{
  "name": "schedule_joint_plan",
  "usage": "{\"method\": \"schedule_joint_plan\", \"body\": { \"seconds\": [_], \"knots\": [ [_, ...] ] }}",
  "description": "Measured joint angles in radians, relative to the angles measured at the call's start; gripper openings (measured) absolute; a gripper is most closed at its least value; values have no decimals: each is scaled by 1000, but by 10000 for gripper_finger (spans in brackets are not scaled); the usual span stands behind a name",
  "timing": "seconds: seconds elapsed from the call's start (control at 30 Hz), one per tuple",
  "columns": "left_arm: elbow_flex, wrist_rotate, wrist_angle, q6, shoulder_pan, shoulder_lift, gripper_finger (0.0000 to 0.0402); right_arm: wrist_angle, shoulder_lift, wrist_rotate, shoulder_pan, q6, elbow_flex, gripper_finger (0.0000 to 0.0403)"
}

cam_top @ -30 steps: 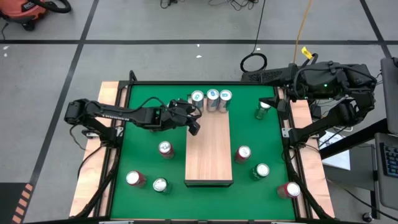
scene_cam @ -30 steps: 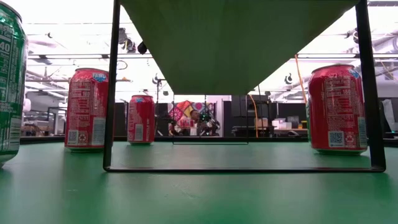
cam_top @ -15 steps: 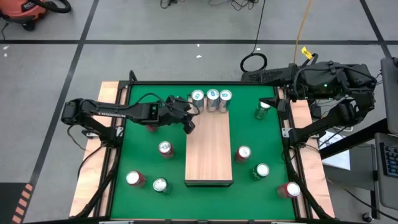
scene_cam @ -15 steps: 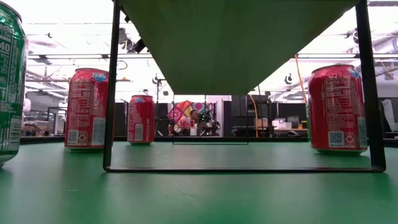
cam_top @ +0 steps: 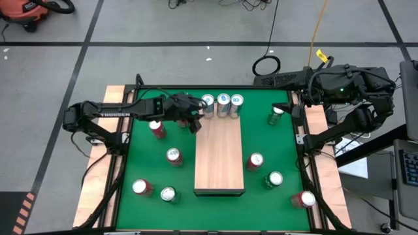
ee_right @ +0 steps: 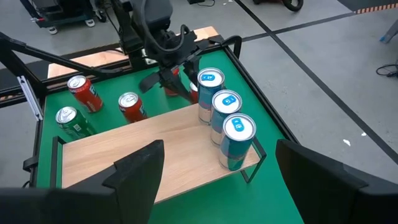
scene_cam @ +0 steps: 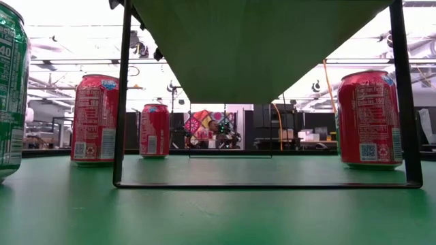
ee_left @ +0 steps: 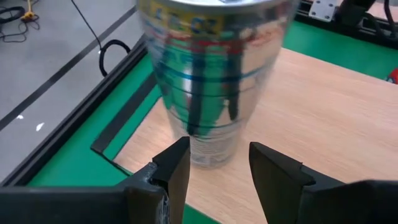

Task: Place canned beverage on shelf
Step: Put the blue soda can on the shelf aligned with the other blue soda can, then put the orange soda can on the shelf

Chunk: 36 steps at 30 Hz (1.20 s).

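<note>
Since a second ago my left tool (cam_top: 193, 121) has drawn back off the shelf (cam_top: 219, 156) toward its own side, and it now hangs spread and empty just short of the nearest silver can (ee_left: 211, 81), which stands with two others right ahead on the shelf's far end. I judge the step is lining up to nudge that can toward the others, so I'd ease forward rather than lift away. My right tool (ee_right: 214, 180) waits spread wide, well back at the desk (cam_top: 150, 170) edge.

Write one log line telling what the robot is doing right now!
left gripper: open, empty, beside silver cans | cans: three on shelf | right gripper: open, waiting at table edge
</note>
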Motion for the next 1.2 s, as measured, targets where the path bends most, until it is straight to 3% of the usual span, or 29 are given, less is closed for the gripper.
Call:
{"method": "schedule_joint_plan", "body": {
  "seconds": [0.37, 1.2],
  "knots": [
    [0, 1, 63, 0, 8, 8, 163, 0, 0, 0, 0, -3, 0, 302],
    [0, -26, 29, -51, 12, 9, 163, 0, 0, -1, 0, 47, 0, 302]
  ]
}}
